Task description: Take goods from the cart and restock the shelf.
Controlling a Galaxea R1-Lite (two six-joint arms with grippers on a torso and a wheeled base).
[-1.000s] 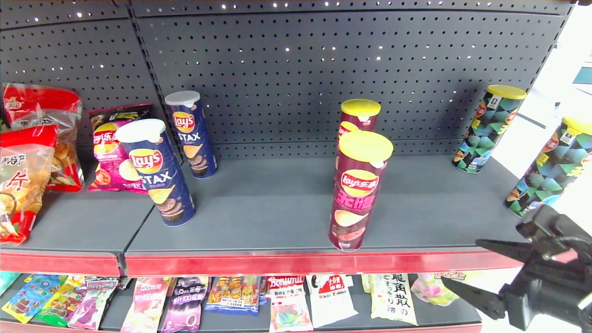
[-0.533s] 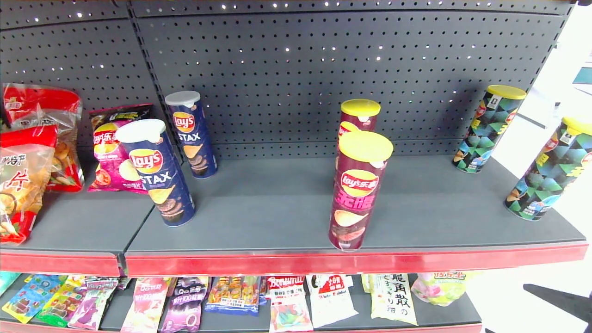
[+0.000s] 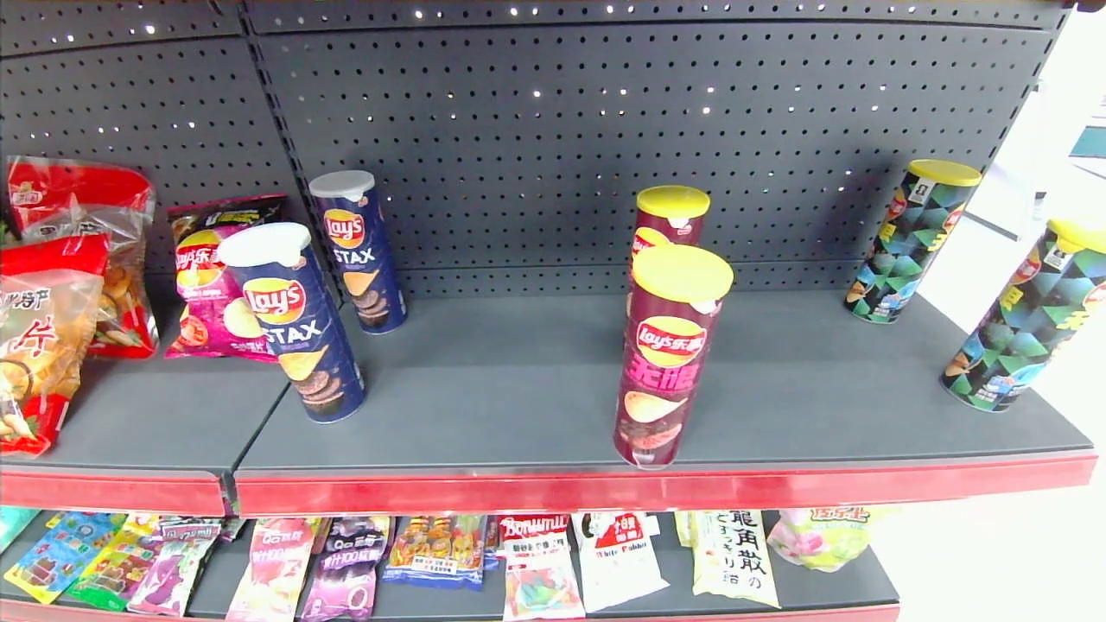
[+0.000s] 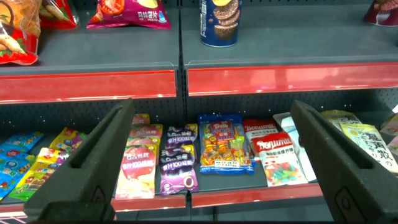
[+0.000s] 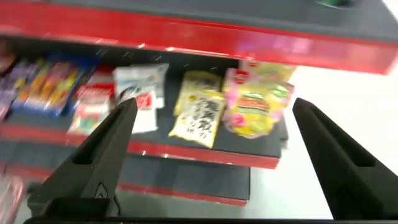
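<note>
Grey shelf [image 3: 518, 380] is showing crisp cans [image 3: 665, 363] upright, labels outward for shoppers, while left end effector [image 4: 211, 106] and right end effector [image 5: 214, 102] are gaping wide, empty.

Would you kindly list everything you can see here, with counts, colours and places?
upper shelf: 1, grey deck, red front edge
blue cans: 2, dark blue, white lids, upright, left-centre of upper shelf
maroon cans: 2, yellow lids, centre, one behind the other
patterned cans: 2, black-green, yellow lids, right end
chip bag: 1, magenta, behind the front blue can
snack bags: at least 2, red and clear, far left
small packets: many, mixed colours, on lower shelf
left gripper: 1, black, open, facing lower shelf
right gripper: 1, black, open, facing lower shelf
</note>
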